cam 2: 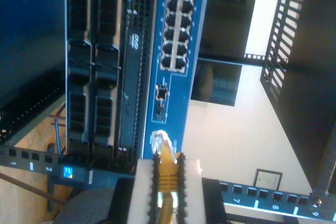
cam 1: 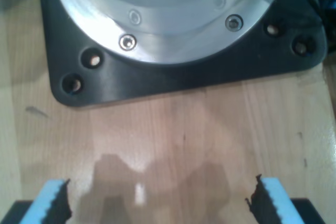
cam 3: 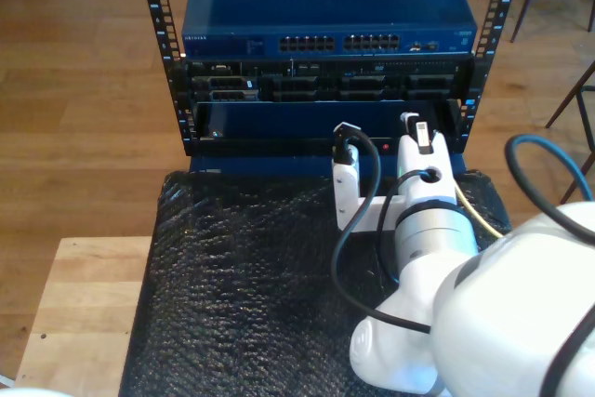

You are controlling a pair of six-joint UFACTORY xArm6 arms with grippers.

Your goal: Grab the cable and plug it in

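Note:
My second gripper (cam 2: 167, 179) is shut on the pale-yellow cable (cam 2: 168, 169), just behind its clear plug (cam 2: 159, 142), which sticks out past the white pads (cam 2: 143, 182). The plug points toward the blue switch (cam 2: 181, 85), a short gap away and off to one side of its block of ports (cam 2: 176, 24). In the exterior view the second gripper (cam 3: 418, 127) hovers in front of the rack, below the switch's port row (cam 3: 344, 44), with the cable (cam 3: 476, 214) trailing toward the exterior view's right. My first gripper (cam 1: 157, 198) is open over bare wood, nothing between its blue pads (cam 1: 50, 198).
A black server rack (cam 3: 321, 90) holds the switch and darker units beneath it. A black bubbled mat (cam 3: 242, 276) covers the table before it. A thick black arm cable (cam 3: 358, 230) loops beside the second arm. An arm's round metal base on a black plate (cam 1: 173, 77) lies ahead of the first gripper.

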